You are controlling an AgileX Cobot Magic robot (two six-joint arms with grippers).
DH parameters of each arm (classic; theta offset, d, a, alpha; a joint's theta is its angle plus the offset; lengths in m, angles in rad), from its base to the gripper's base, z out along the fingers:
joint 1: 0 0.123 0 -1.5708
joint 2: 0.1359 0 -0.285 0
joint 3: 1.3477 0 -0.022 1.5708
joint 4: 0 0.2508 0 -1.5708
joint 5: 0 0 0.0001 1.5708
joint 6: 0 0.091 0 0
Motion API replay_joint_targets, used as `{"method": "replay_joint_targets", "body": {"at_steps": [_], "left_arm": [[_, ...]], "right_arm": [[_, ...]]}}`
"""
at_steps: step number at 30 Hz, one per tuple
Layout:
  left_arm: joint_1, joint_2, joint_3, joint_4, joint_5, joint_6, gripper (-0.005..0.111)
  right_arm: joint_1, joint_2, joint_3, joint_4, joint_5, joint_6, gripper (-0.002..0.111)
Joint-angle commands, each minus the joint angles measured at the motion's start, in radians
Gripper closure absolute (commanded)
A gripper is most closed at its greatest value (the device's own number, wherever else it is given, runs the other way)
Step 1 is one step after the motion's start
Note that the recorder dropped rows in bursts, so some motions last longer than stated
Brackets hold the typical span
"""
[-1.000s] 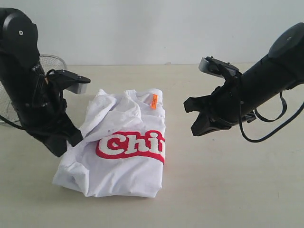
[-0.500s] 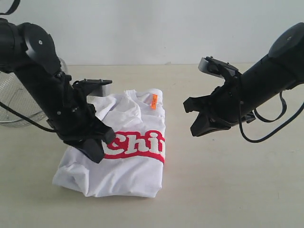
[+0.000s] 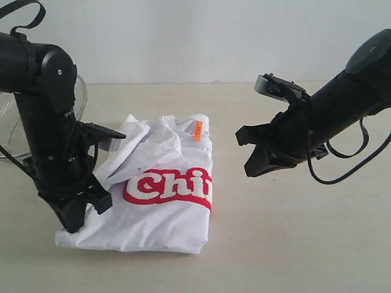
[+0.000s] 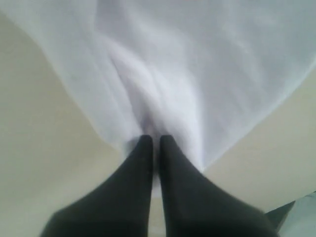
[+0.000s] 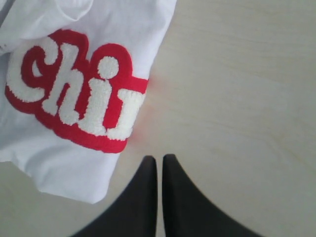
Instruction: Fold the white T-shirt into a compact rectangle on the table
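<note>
White T-shirt (image 3: 160,221) folded on table (image 3: 293,247) | left fingers (image 4: 140,164) press on its edge | right fingers (image 5: 147,178) pressed together, aloft

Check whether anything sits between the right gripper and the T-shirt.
Nothing visible does. The right gripper hangs beside the lettered edge of the T-shirt, and only bare table lies between them. The wire bowl is on the shirt's other side.

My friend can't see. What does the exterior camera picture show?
A white T-shirt with red lettering lies partly folded on a pale table. The left claw presses on its front left corner, while the right claw hangs above the table beside it. A wire-mesh bowl stands behind the left arm.
</note>
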Motion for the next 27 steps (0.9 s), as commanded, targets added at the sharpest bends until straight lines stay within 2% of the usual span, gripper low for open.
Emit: {"method": "replay_joint_targets", "body": {"at_steps": [1, 7, 11, 14, 17, 19, 22, 27], "left_arm": [[-0.004, -0.029, 0.001, 0.092, 0.02, -0.06, 0.102], [0.008, -0.069, 0.001, 0.08, 0.006, -0.06, 0.102], [0.008, -0.123, -0.019, 0.001, -0.044, -0.045, 0.102], [0.006, -0.137, -0.059, -0.059, -0.151, -0.023, 0.102], [0.006, -0.129, -0.092, -0.134, -0.292, 0.084, 0.102], [0.006, -0.11, -0.12, -0.129, -0.305, 0.119, 0.102], [0.006, -0.082, -0.149, -0.103, -0.327, 0.14, 0.093], [0.006, -0.032, -0.153, -0.114, -0.482, 0.14, 0.072]], "right_arm": [[-0.006, -0.016, 0.005, 0.004, 0.012, -0.015, 0.108], [-0.006, -0.016, 0.005, 0.004, 0.013, -0.027, 0.108], [-0.006, -0.016, 0.005, 0.011, 0.022, -0.037, 0.108], [-0.006, -0.016, 0.005, 0.027, 0.02, -0.05, 0.108], [-0.006, -0.016, 0.005, 0.029, 0.02, -0.053, 0.108], [-0.006, -0.016, 0.005, 0.029, 0.02, -0.057, 0.108], [-0.006, -0.016, 0.005, 0.029, 0.024, -0.056, 0.108], [-0.006, -0.016, 0.005, 0.031, 0.031, -0.056, 0.108]]}}
